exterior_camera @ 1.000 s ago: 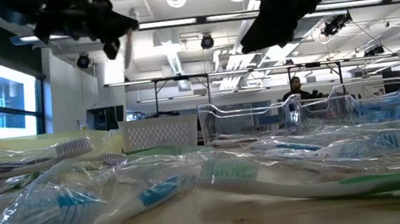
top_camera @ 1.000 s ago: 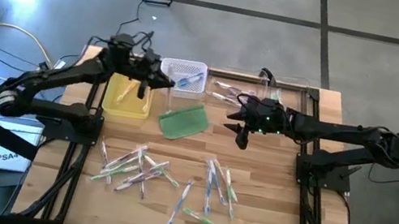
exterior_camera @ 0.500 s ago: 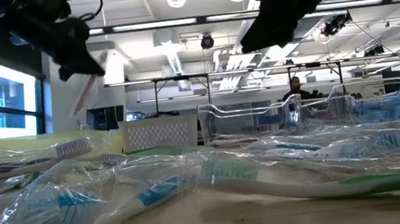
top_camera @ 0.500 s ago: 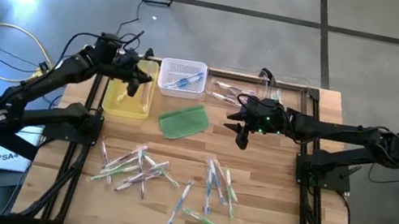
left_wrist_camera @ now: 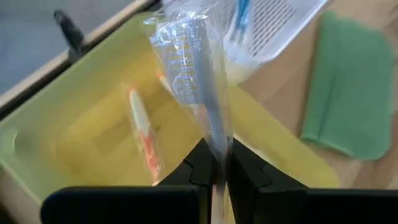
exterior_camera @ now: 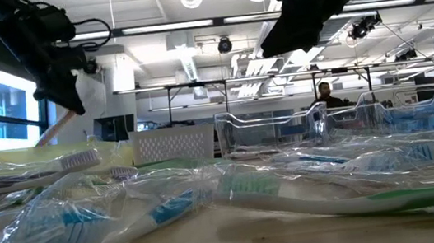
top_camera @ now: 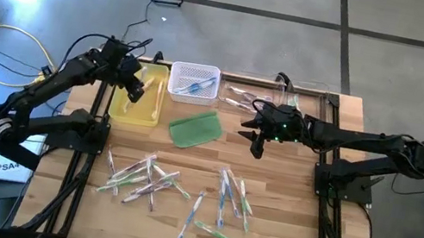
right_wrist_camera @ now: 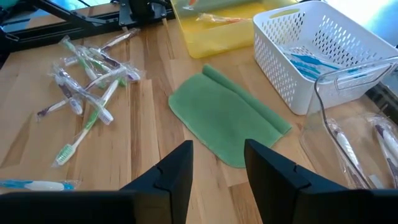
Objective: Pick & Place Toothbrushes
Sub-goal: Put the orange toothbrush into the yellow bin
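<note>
The left pincer (top_camera: 132, 86), clamped on a wrapped toothbrush (left_wrist_camera: 198, 74), has swung away from the white basket (top_camera: 194, 82) at the back of the worktop. It now hangs over the yellow tray (top_camera: 136, 104), just beside the basket. In the low view the arm sits lower and nearer the picture's left edge than a second ago, the toothbrush slanting down.

Looking like a large robotics lab: exposed ceiling ducts (exterior_camera: 192, 54), strip lights, workbenches (exterior_camera: 262, 83), concrete floor (top_camera: 397, 64) surrounding the desk (top_camera: 280, 227).
</note>
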`<action>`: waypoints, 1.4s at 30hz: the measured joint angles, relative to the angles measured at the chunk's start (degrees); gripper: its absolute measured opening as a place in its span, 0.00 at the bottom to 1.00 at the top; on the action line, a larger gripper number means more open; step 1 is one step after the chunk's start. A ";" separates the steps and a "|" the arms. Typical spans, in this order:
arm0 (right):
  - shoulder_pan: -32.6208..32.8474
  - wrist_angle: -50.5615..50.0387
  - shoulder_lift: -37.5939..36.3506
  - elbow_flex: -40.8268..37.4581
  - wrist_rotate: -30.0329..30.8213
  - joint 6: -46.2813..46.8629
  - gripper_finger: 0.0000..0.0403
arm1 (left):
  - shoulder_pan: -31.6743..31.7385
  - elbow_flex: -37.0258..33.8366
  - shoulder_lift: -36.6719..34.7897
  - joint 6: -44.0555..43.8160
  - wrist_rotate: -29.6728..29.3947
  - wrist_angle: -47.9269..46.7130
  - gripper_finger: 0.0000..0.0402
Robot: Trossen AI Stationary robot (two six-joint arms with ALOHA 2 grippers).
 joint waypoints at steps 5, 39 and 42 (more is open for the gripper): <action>0.00 -0.02 0.02 -0.01 0.01 0.01 0.34 | 0.00 0.00 3.01 -0.59 -1.74 -0.17 0.05; -0.02 -0.07 0.04 -0.02 0.00 1.25 0.34 | 0.00 0.00 20.70 -1.60 -3.22 7.37 0.20; -0.01 -0.07 0.04 -0.02 0.00 1.25 0.34 | 0.00 0.00 20.70 -1.55 -3.25 7.57 0.26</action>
